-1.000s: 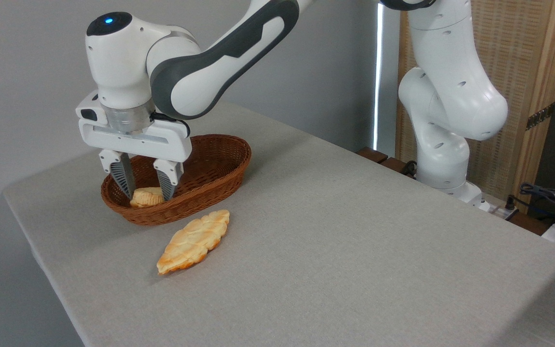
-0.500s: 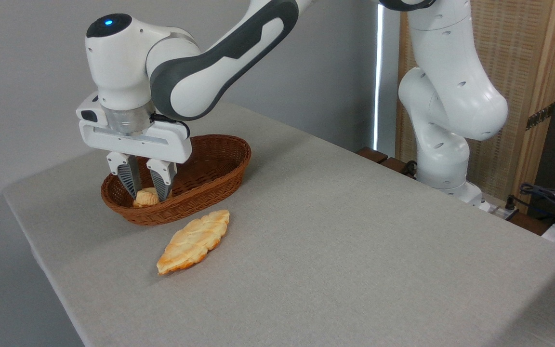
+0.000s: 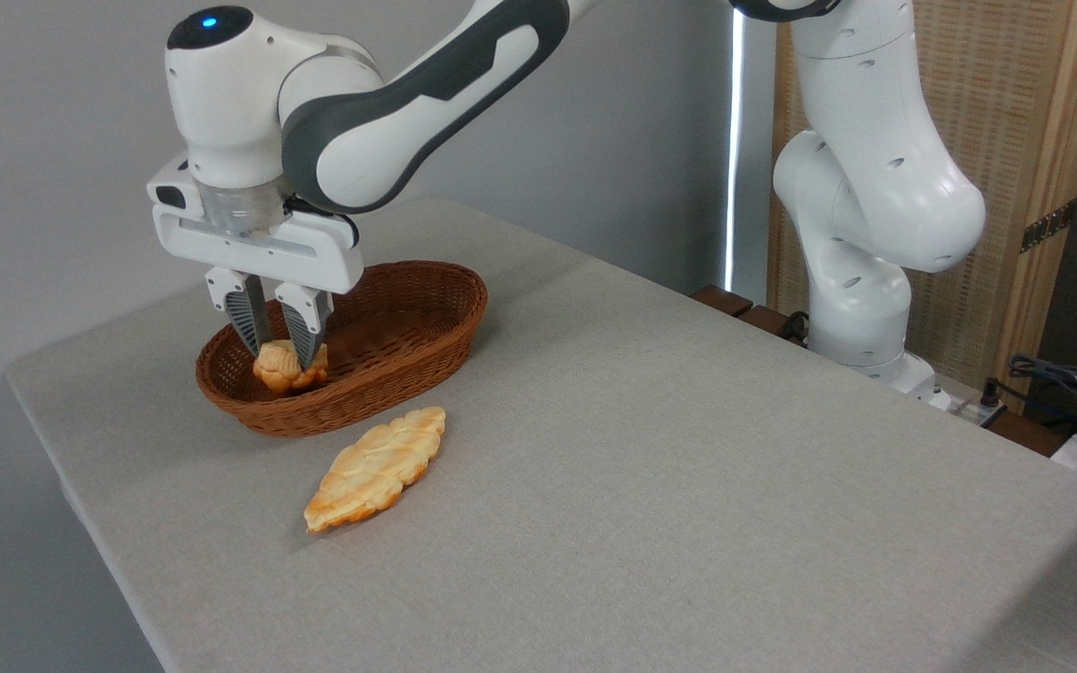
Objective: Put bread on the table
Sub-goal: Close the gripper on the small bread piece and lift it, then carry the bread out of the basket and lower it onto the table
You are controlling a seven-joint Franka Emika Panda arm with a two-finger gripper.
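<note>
The bread (image 3: pixel 282 370), a small round golden bun with orange-brown edges, hangs squeezed between the two fingers of my gripper (image 3: pixel 284 360), which is shut on it. It is lifted a little inside the brown wicker basket (image 3: pixel 408 327), roughly level with the basket's rim. The basket stands at the far left of the light grey table (image 3: pixel 651 449).
A long flat leaf-shaped braided pastry (image 3: pixel 375 467) lies on the table just in front of the basket. The arm's white base (image 3: pixel 861 280) stands beyond the table's right edge, with cables (image 3: pixel 1071 388) further right. Bare cloth spreads across the middle and right.
My fingers closed in on the bread, then rose with it; the bun now hangs higher in the basket than before.
</note>
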